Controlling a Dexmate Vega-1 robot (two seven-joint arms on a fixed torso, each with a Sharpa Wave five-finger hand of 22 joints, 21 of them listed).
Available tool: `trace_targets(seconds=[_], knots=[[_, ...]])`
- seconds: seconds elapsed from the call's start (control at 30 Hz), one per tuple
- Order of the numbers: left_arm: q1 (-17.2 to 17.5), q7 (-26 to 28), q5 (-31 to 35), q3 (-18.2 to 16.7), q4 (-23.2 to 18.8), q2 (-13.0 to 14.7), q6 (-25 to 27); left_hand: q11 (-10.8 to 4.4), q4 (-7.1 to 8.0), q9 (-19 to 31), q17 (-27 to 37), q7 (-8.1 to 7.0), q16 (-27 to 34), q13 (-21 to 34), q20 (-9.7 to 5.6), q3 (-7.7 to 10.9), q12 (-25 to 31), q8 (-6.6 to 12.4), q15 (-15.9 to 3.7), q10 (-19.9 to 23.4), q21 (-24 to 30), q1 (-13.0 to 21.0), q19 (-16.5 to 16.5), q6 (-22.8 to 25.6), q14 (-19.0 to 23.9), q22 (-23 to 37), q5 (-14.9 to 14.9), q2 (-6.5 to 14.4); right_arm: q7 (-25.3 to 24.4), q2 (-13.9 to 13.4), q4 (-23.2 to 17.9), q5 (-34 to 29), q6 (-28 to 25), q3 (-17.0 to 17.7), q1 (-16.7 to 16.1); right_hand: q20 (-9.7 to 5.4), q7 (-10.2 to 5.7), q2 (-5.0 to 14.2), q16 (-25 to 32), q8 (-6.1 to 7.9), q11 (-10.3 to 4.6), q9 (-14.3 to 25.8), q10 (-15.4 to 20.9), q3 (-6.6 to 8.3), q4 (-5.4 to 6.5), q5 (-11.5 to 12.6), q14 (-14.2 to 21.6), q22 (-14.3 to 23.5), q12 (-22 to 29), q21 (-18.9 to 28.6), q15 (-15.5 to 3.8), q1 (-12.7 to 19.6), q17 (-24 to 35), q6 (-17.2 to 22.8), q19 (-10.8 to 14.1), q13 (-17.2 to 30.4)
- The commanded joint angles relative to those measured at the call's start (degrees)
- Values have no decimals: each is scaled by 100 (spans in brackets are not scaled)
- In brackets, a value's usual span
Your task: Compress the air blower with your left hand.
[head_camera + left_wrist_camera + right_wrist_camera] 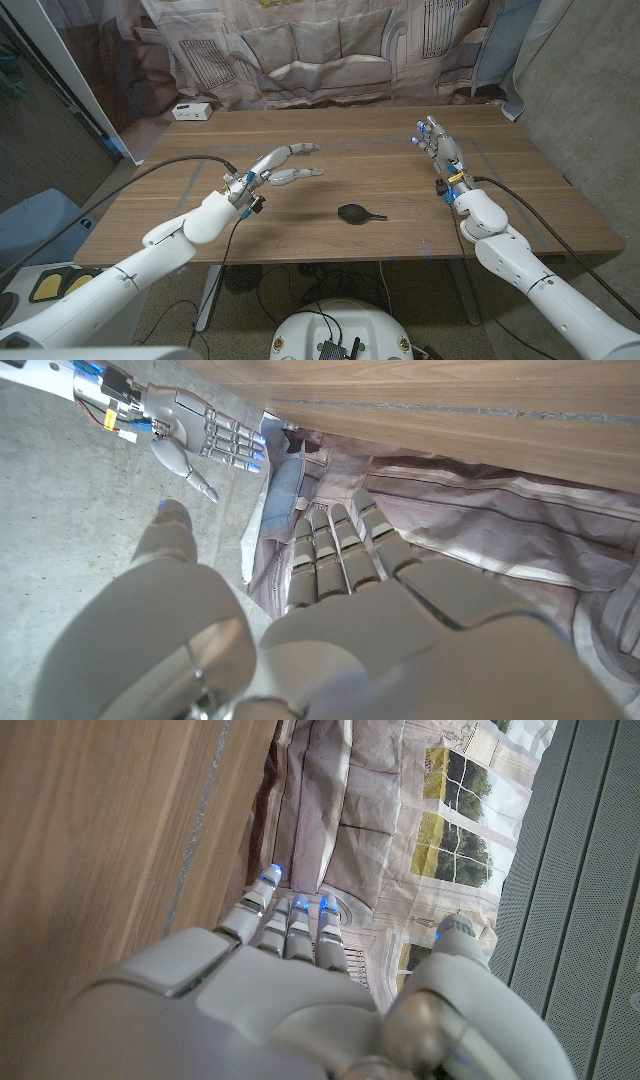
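Your left hand (283, 165) hovered above the wooden table (340, 185) with its fingers (300, 149) stretched out and apart, gripping nothing. It sat to the left of the air blower (360, 214) and a little farther from you, clearly apart from it and not touching it. You had the blower lying on its side near the middle of the table, closer to the front edge than to the back; it was a small black bulb with its thin nozzle pointing toward your right side. Nothing else lay against it.

In the left wrist view, that same hand (340, 610) showed from behind, fingers reaching forward and spread, with the top surface of the table above it in the turned picture.

Your right hand (440, 150) was held up over the right part of the table, well apart from the blower, fingers extended and slightly separated, empty too. It also showed in the left wrist view (195, 440), palm side visible, with blue lights at the fingertips. In the right wrist view you could see the palm side of that hand (290, 990), fingers straight and close together, thumb off to one side, the table surface running alongside.

Farther out, a small white box (192, 111) sat at the back left corner of the table. Behind the table hung a printed cloth backdrop (320, 50) showing a sofa and windows. Black cables (150, 172) trailed along your left arm.
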Motion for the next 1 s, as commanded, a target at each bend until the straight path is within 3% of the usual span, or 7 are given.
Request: trace_targets(seconds=[0.03, 0.1, 0.5, 1.0], knots=[[-125, 12, 487, -12, 90, 33, -478, -33, -1, 15, 9, 11, -1, 27, -16, 42, 21, 28, -27, 64, -12, 87, 92, 76, 90, 29, -16, -18, -269, -55, -415, -182, 45, 77, -324, -7, 54, 49, 14, -18, 6, 24, 63, 10, -40, 3, 22, 14, 13, 28, 20, 34, 2, 25, 33, 8], [-226, 83, 623, 45, 258, -38, -738, -34, 1, 16, 9, -4, 19, 29, -35, 54, 32, 44, -65, 125, -11, 128, 166, 156, 191, 30, -17, -23, -348, -63, -511, -213, 58, 108, -430, -4, 55, 49, 14, -18, 7, 24, 63, 10, -40, 2, 23, 14, 12, 28, 20, 35, 1, 25, 34, 7], [-408, 131, 1301, 138, 305, -88, -827, -81, 2, 19, 7, -28, -9, 35, -58, 88, 17, 4, -92, 162, -46, 222, 222, 134, 228, 31, -18, -25, -558, -48, -753, -327, 130, 213, -752, -2, 58, 48, 17, -22, 13, 24, 63, 5, -41, 1, 29, 14, 10, 30, 23, 33, -3, 32, 40, 7], [-367, 153, 2249, 57, -350, 248, -124, -126, -42, 22, 3, -64, -76, 42, -71, 189, -56, -69, -128, 77, -130, 484, 224, 1, 161, 29, -4, 5, -573, -69, -892, -396, 73, 235, -822, -16, 77, 56, 23, -31, 29, 24, 62, 5, -45, 1, 43, 14, 6, 32, 28, 40, -8, 22, 52, 7]])
